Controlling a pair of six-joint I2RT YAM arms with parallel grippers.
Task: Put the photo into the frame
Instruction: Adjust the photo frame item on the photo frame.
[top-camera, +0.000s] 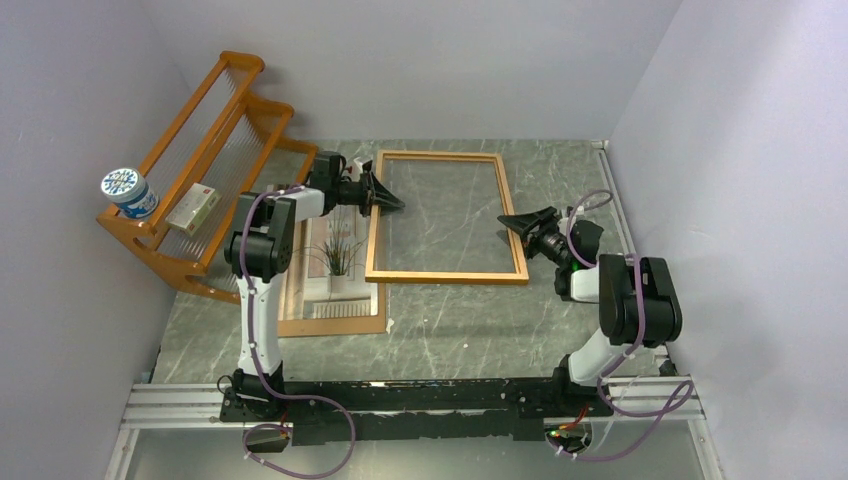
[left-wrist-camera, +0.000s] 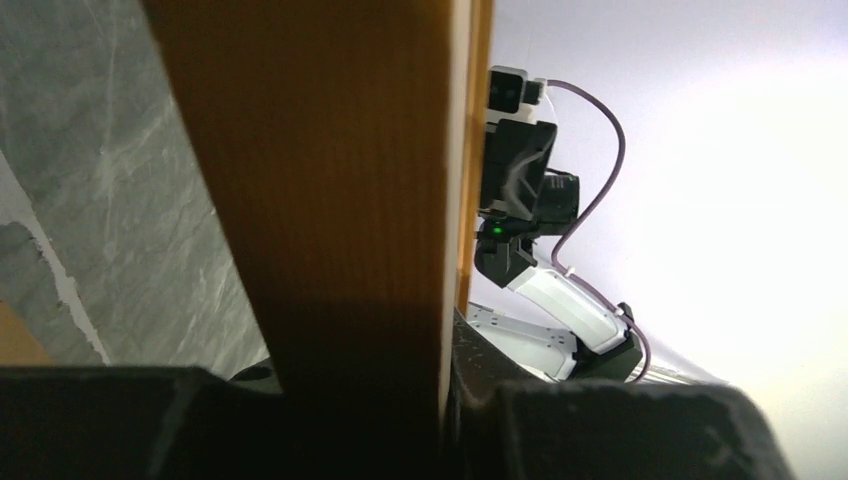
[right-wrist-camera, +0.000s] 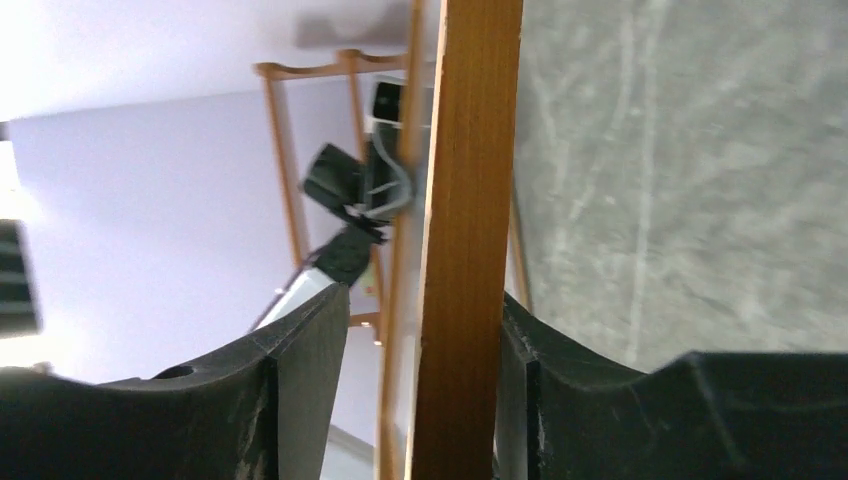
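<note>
between orange wooden shelf rack (top-camera: 222, 140) and right wall (top-camera: 740, 150), left gripper (top-camera: 392, 200) clamps thin orange-brown wooden frame (top-camera: 445, 276); right gripper (top-camera: 508, 221) straddles opposite rail, grip unclear.

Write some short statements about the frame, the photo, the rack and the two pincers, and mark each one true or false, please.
1. The frame has one pincer at each of its long sides. True: the left pincer and the right pincer.
2. The photo is already inside the frame. False: it lies left of the frame, on a brown board.
3. The left pincer has a rail of the frame between its fingers. True.
4. The rack is empty. False: it holds a blue-and-white tin and a small box.
5. The right pincer holds the photo. False: it straddles the frame's right rail.
</note>
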